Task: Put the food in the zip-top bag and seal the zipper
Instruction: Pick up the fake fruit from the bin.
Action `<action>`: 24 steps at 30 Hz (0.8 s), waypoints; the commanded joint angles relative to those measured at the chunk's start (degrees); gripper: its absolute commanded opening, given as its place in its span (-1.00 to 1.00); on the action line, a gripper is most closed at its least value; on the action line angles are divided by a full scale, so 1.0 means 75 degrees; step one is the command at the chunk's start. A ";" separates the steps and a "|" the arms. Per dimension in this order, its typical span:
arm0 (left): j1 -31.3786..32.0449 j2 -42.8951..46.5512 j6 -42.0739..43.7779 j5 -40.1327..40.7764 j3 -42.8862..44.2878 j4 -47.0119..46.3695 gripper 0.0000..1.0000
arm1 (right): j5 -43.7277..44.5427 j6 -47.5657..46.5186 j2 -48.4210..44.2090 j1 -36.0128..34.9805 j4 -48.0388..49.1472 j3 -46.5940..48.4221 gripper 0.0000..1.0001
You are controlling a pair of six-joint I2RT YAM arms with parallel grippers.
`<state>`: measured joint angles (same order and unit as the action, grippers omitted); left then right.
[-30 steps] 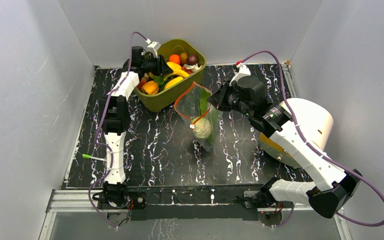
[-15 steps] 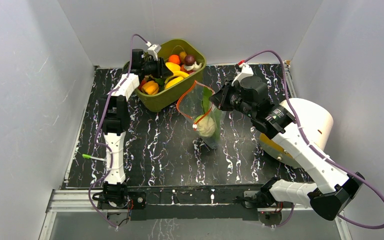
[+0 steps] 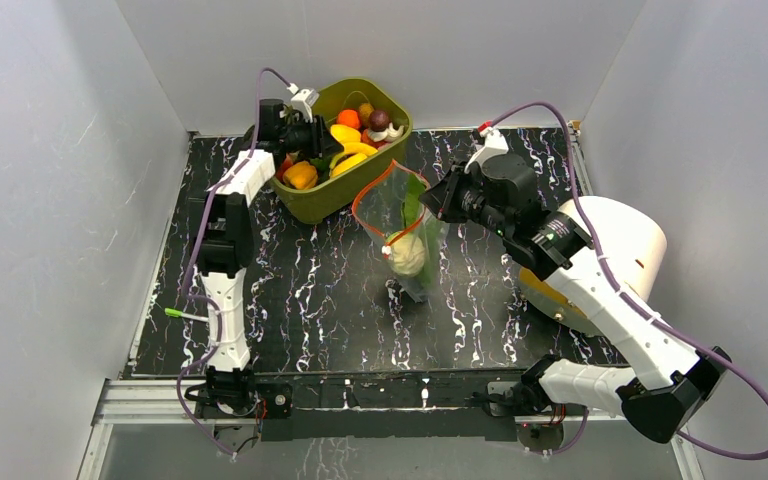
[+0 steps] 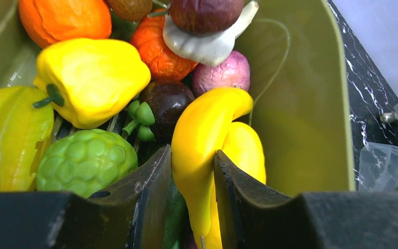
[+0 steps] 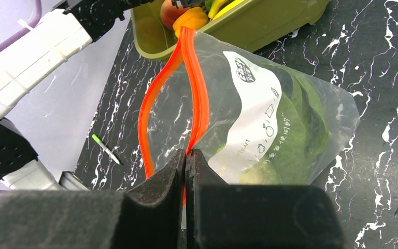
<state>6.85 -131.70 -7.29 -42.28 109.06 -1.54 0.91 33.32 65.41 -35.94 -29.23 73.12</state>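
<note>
The clear zip-top bag (image 3: 400, 215) hangs upright over the middle of the table with its mouth open. My right gripper (image 3: 438, 200) is shut on its red-orange zipper (image 5: 199, 93), which shows between the closed jaws of the gripper (image 5: 186, 155). Inside the bag are a pale green cabbage (image 3: 407, 255) and a long green leaf (image 5: 306, 129). My left gripper (image 3: 322, 135) is down in the olive-green tub (image 3: 330, 200), shut on a yellow banana (image 4: 207, 135) that sits between the fingers of the gripper (image 4: 193, 166). Around it lie a yellow pepper (image 4: 90, 78), a green bumpy fruit (image 4: 85, 161), orange pieces and a purple ball (image 4: 223, 72).
The tub stands at the back, just left of the bag's mouth. A large white rounded container stands at the right, under my right arm. A green pen (image 3: 188, 315) lies near the table's left edge. Grey walls enclose three sides.
My left gripper has shifted a little within the tub and sits closed on the banana. My right arm has nudged the bag slightly; the bag stays held open.
</note>
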 commanded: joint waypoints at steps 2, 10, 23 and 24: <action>0.0000 0.1150 -0.0057 0.0400 -0.0224 -0.0528 -1.00 | 0.0074 0.0010 -0.0415 0.0019 0.0883 -0.0043 -1.00; -0.0005 0.1827 -0.0178 0.0783 -0.0854 -0.0863 -1.00 | 0.0049 0.0065 -0.0588 0.0018 0.1020 -0.0188 -1.00; -0.0011 0.3246 -0.0447 0.1589 -0.2308 -0.1044 -1.00 | 0.0245 0.0070 -0.0647 0.0016 0.1045 -0.0458 -1.00; -0.0011 0.3385 -0.0471 0.1663 -0.2422 -0.1058 -1.00 | 0.0284 0.0069 -0.0647 0.0016 0.1044 -0.0466 -1.00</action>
<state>6.85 -113.30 -10.17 -32.03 93.58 -7.11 1.56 33.52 62.59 -35.94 -27.66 69.08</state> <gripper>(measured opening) 0.304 0.010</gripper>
